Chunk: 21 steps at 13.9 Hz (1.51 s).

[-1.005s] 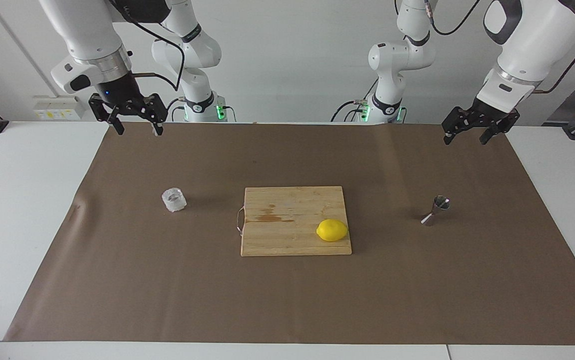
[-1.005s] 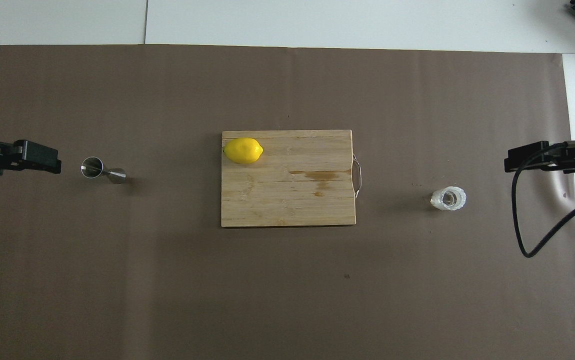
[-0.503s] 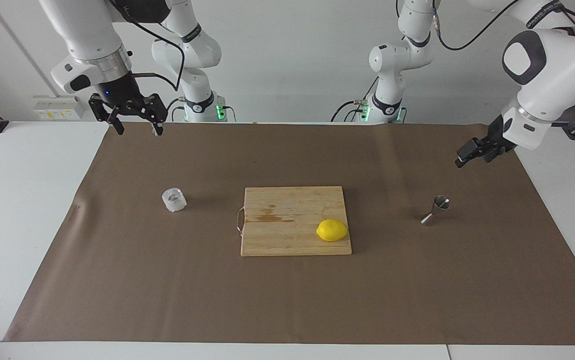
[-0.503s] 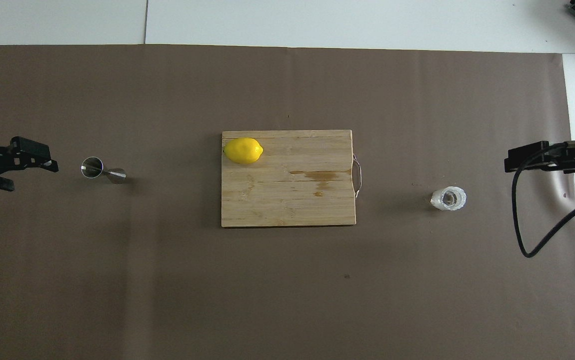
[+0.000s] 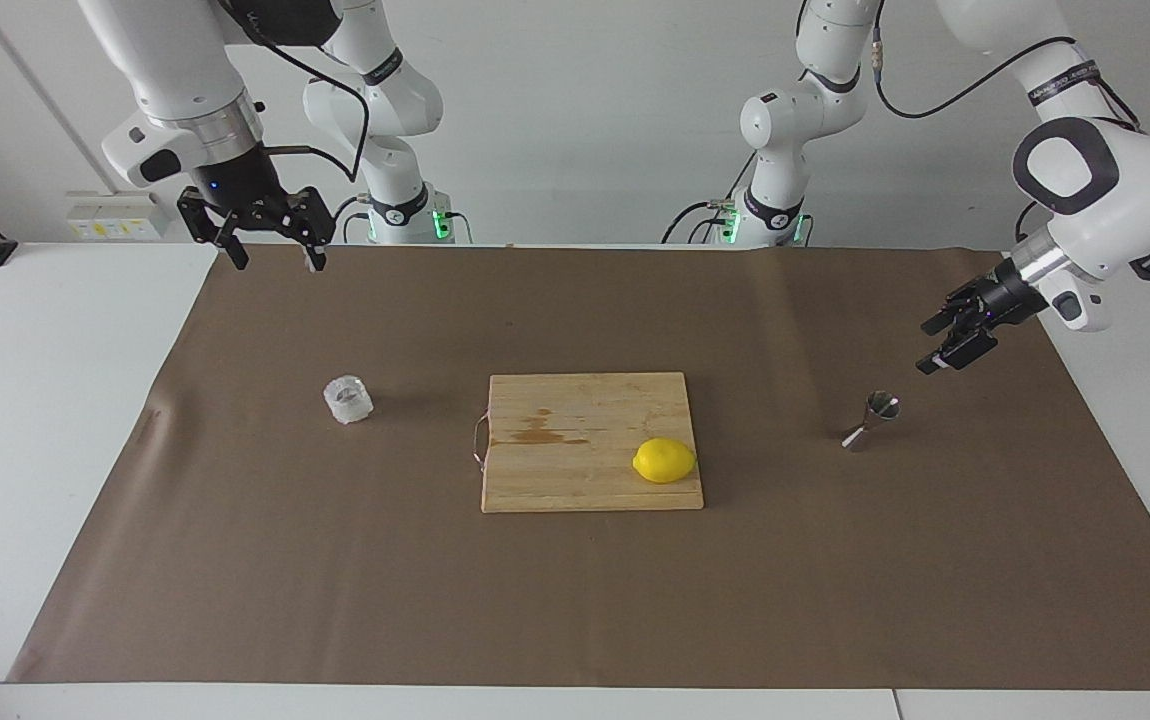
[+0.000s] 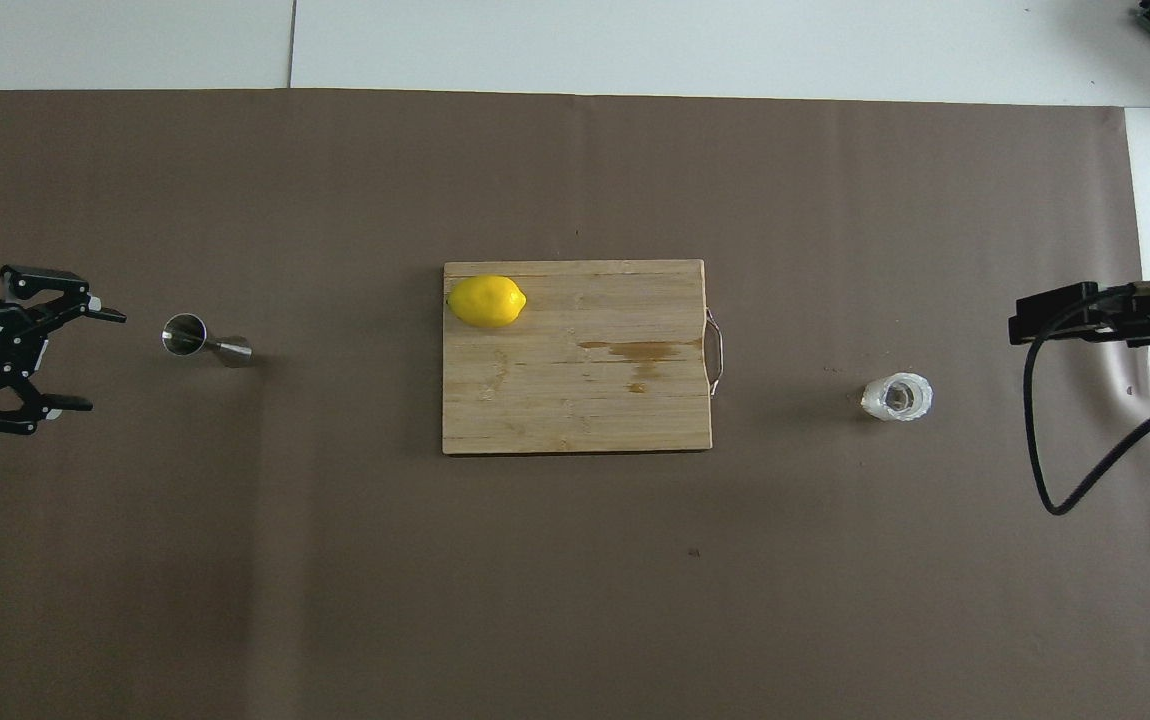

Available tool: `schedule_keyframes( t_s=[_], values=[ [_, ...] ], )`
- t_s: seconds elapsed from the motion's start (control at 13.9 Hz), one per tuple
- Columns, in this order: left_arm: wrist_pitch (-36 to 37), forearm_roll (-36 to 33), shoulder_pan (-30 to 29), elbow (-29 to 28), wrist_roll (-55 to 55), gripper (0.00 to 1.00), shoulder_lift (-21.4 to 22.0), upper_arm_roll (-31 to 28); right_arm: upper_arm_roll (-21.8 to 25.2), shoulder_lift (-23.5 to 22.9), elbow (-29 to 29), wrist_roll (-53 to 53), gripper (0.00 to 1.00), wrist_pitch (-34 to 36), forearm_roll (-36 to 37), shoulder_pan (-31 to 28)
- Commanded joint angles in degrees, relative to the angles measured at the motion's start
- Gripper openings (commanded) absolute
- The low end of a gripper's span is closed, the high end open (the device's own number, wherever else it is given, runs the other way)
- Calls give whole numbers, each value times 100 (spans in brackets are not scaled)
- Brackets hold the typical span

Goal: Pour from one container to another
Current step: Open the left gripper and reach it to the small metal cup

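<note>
Steel hourglass jigger (image 5: 872,421) stands untouched toward the left arm's end; left gripper (image 5: 943,342) has swung down beside it, fingers spread. Frosted clear cup (image 5: 348,399) waits; right gripper (image 5: 272,258) idles open.

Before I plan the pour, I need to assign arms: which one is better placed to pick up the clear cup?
The right. Its gripper hangs open at the cup's end of the table, while the left gripper, also open, is by the jigger, with the cutting board between it and the cup.
</note>
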State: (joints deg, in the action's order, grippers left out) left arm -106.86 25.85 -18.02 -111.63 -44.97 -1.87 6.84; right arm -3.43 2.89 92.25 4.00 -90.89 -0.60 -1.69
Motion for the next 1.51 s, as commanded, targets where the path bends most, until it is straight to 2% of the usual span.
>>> schedule_keyframes(
  t_s=[0.0,0.14,0.29,0.65,0.86,1.08,1.22,1.44],
  values=[
    [-571,542,-52,-701,-1378,100,327,54,-43,-34,-102,101,100,115,-1,-59],
    [-1072,1226,-200,-1297,-1961,100,564,54,-43,-34,-102,101,100,115,-1,-59],
    [-1529,2070,-245,-1852,-1980,100,758,54,-43,-34,-102,101,100,115,-1,-59],
    [-2197,3715,-342,-2363,-2051,100,776,63,-43,-34,-102,101,100,115,-1,-59],
    [-2558,4182,-211,-2653,-2059,100,776,63,-43,-34,-102,101,100,115,-1,-59],
    [-3006,4419,44,-2680,-2068,100,723,63,-43,-34,-102,101,100,115,-1,-59],
    [-3217,4814,272,-2689,-2303,100,706,63,-43,-34,-102,101,100,115,-1,-59],
    [-3806,4877,562,-2689,-2638,100,601,63,-43,-34,-102,101,100,115,-1,-59]
  ],
)
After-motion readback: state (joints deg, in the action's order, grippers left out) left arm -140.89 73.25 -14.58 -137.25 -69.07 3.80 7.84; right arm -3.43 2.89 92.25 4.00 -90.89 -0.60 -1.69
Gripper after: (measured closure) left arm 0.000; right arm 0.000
